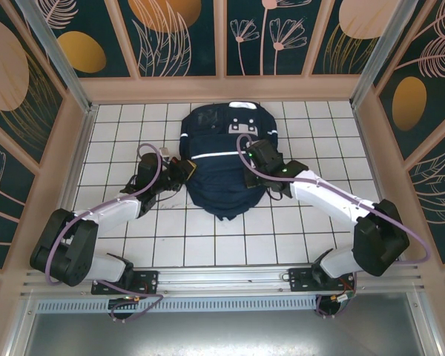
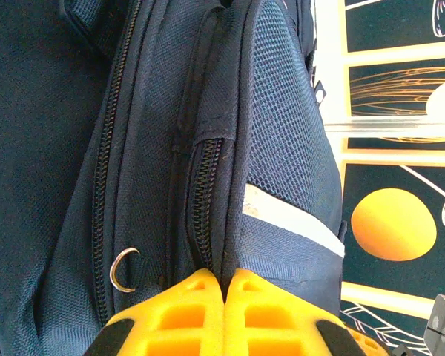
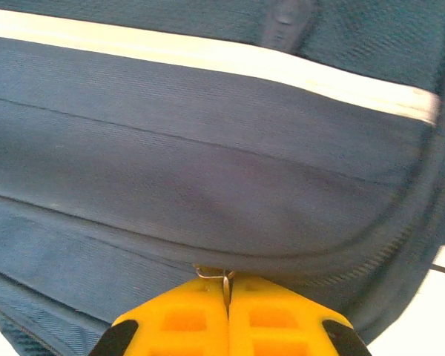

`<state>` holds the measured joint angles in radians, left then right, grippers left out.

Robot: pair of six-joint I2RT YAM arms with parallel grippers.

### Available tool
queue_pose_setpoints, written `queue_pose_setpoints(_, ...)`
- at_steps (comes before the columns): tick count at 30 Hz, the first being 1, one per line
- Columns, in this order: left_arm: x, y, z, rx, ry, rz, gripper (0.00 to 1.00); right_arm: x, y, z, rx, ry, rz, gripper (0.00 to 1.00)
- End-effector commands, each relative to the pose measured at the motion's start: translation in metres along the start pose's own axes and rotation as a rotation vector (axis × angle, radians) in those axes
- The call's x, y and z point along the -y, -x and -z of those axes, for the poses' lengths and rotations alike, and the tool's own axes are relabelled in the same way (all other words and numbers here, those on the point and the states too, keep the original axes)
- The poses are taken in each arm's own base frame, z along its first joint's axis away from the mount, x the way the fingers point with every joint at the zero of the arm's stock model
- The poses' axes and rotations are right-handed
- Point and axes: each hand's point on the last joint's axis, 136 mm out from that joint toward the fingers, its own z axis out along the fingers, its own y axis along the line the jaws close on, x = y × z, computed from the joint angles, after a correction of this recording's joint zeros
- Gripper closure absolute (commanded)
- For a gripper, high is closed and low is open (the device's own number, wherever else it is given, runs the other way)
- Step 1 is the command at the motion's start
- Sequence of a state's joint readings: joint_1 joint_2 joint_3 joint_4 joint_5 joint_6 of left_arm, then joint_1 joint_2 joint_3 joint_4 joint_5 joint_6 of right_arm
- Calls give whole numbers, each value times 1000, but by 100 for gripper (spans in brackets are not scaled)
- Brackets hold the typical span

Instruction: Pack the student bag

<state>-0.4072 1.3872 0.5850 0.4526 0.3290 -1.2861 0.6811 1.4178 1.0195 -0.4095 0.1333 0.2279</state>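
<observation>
1. The left gripper (image 2: 224, 285) has chunky yellow plastic fingers. They are squeezed shut, with the tips against the side of the student bag (image 1: 222, 167) by a zip.
2. The right gripper (image 3: 227, 291) is shut too, nipping a thin metal zip pull (image 3: 224, 278) on the bag's front.
3. The bag is big and dark blue, made of rough woven cloth. It has a white stripe (image 3: 208, 55) and a mesh pocket (image 2: 282, 126).
4. It lies flat on the white tiled table (image 1: 208, 237), between both grippers.
</observation>
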Motion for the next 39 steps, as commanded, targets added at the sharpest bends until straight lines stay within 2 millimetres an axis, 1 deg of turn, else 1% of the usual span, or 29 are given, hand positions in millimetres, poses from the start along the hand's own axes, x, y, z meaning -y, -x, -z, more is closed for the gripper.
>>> queue_pose_setpoints(1, -14, 23, 5, 102, 58, -18, 100, 51, 7, 12, 38, -184, -8, 100)
queue_pose_setpoints(7, -15, 25, 7, 106, 59, -20, 100, 70, 12, 14, 54, -204, -11, 100)
queue_pose_setpoints(8, -14, 25, 6, 105, 57, -22, 100, 66, 13, 13, 55, -173, -5, 100)
queue_pose_setpoints(9, -15, 26, 6, 104, 59, -25, 100, 71, 18, 12, 61, -151, -21, 100)
queue_pose_setpoints(11, -14, 26, 6, 94, 65, -40, 100, 72, 26, 8, 77, -113, -22, 100)
queue_pose_setpoints(13, -18, 26, 6, 87, 80, -46, 100, 72, 32, 1, 68, -82, -10, 100)
queue_pose_setpoints(18, -29, 29, 12, 92, 112, -50, 100, 74, 38, -11, 46, -59, 96, 100)
queue_pose_setpoints(21, -35, 31, 14, 93, 128, -50, 100, 81, 48, -10, 61, -83, 137, 100)
queue_pose_setpoints(26, -38, 35, 17, 92, 138, -62, 100, 93, 60, -6, 87, -73, 184, 100)
queue_pose_setpoints(28, -40, 38, 18, 97, 148, -63, 100, 87, 61, -5, 83, -23, 213, 100)
queue_pose_setpoints(32, -43, 43, 22, 109, 162, -70, 100, 64, 57, -2, 66, 134, 291, 100)
queue_pose_setpoints(35, -46, 48, 24, 116, 175, -78, 100, 38, 53, 7, 62, 310, 327, 100)
queue_pose_setpoints(36, -44, 50, 24, 116, 171, -87, 100, 30, 54, 9, 62, 356, 330, 100)
queue_pose_setpoints(39, -39, 52, 26, 121, 173, -106, 100, 6, 50, 14, 68, 446, 349, 100)
